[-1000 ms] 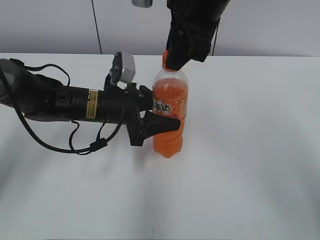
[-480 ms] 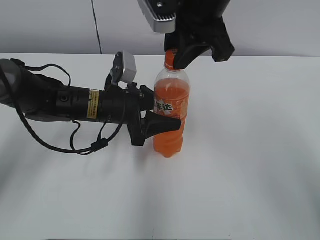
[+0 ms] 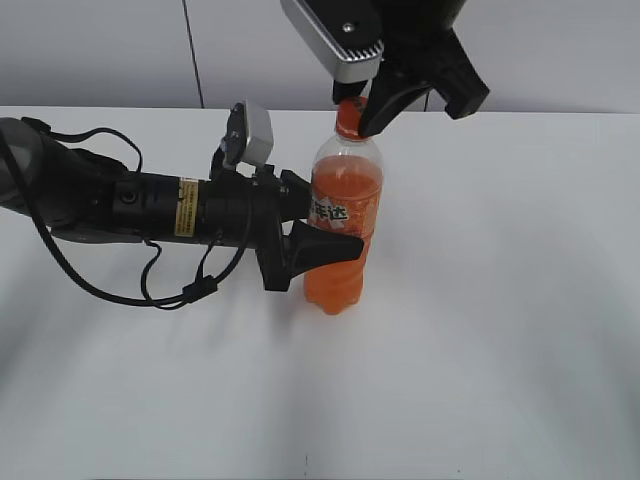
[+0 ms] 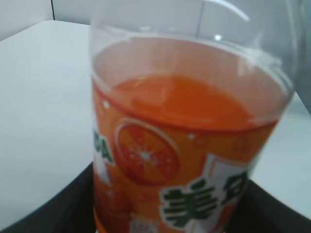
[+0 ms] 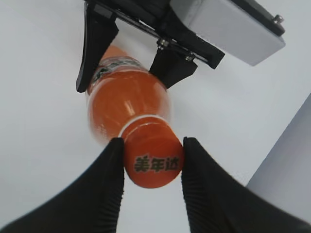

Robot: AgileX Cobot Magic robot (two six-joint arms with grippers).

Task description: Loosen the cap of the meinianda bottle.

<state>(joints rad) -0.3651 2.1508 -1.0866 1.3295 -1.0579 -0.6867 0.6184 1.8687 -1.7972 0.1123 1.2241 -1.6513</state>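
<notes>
The meinianda bottle (image 3: 340,235) is held above the white table, tilted slightly; its orange label fills the left wrist view (image 4: 184,160). My left gripper (image 3: 333,225) is shut on its middle from the left, with dark fingers (image 4: 53,211) on both sides of the label. My right gripper (image 3: 362,112) comes down from above and is shut on the orange cap (image 3: 349,117). In the right wrist view both ribbed fingers (image 5: 109,170) press the sides of the cap (image 5: 153,162), whose top shows dark characters. The bottle (image 5: 124,102) is below it.
The white table (image 3: 500,330) spreads around the bottle. A grey wall runs behind it. The left arm with its cables (image 3: 150,290) lies across the table's left half. The right wrist camera housing (image 3: 335,35) is above the bottle.
My right gripper has turned about the cap, so its camera housing swung into view at the top. The bottle's top has leaned slightly to the right. The left arm has stayed in place.
</notes>
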